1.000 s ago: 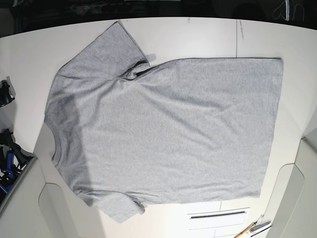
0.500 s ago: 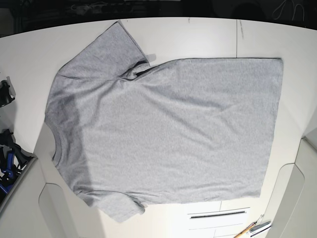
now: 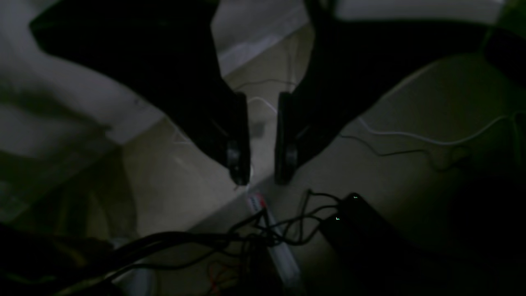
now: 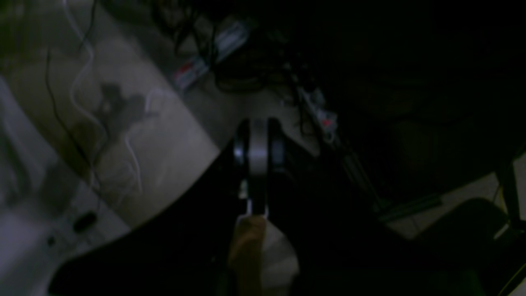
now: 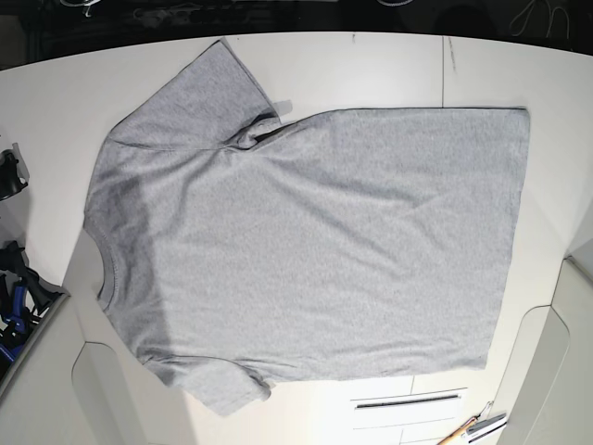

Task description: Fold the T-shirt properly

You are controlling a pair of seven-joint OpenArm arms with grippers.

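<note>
The heather-grey T-shirt lies spread flat on the white table, collar to the left and hem to the right. The side facing up is plain; no lettering shows. One sleeve points to the far edge, the other to the near edge. Neither gripper shows in the base view. My left gripper hangs off the table over a dim floor with cables, its fingers a narrow gap apart and empty. My right gripper is also over the floor, dark and blurred, with a thin pale strip between its fingers.
Black and blue gear sits at the table's left edge. A dark slot and small tools lie near the front right. Cables and a power strip lie on the floor below.
</note>
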